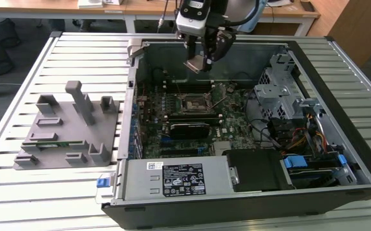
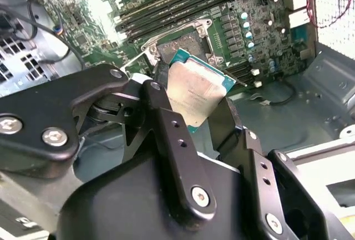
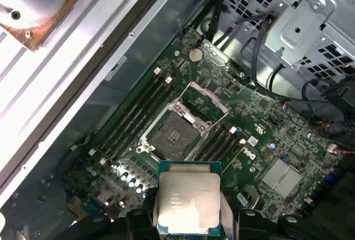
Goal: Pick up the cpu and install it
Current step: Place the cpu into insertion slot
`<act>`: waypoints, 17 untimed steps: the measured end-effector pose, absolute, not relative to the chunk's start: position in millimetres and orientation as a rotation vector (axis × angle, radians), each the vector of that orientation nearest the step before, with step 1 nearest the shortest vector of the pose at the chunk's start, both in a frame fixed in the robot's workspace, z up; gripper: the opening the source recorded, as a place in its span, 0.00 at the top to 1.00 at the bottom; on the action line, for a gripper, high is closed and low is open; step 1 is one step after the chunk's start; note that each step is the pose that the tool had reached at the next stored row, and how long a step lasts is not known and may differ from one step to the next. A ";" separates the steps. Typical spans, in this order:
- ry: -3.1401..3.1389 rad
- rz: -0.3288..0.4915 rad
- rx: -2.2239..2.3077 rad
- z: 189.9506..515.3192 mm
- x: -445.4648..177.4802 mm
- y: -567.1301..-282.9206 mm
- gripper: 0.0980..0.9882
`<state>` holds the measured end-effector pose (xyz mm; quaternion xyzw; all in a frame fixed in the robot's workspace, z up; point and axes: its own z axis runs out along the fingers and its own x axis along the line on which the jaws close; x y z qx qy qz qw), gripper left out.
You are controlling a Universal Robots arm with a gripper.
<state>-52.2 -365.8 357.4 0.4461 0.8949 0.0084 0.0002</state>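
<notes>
Nearest along the bottom edge of the exterior view sits the power supply (image 1: pixel 172 180) at the front of the open computer case (image 1: pixel 349 72), which lies on a slatted table (image 1: pixel 83 48) with a grey fixture (image 1: pixel 70 130) at the exterior view's left. Further in, the green motherboard (image 1: pixel 230 113) covers the case floor, and near the middle of the frame is the black socket (image 1: pixel 197 102), bare inside as far as I can see, with memory slots on either side of it. Above the socket, at the upper middle of the frame, the gripper (image 1: pixel 201 61) hangs in the air over the board, in front of the case's far wall. Its fingers are clamped on two opposite edges of the cpu (image 1: pixel 197 64), with the silvery top showing. The chip is off the board and touches nothing but the fingers. The whole job turns on one gap: the socket is below the chip and about directly under it, so the gap is mostly height. In the first wrist view the cpu (image 3: pixel 188 201) sits between the fingers with the socket (image 3: pixel 177 134) just ahead of it. The socket's frame looks turned at an angle to the chip's edges, so I would judge that the two are not yet squared up.
</notes>
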 end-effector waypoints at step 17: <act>2.597 0.024 1.762 356.0 -52.2 -365.4 0.51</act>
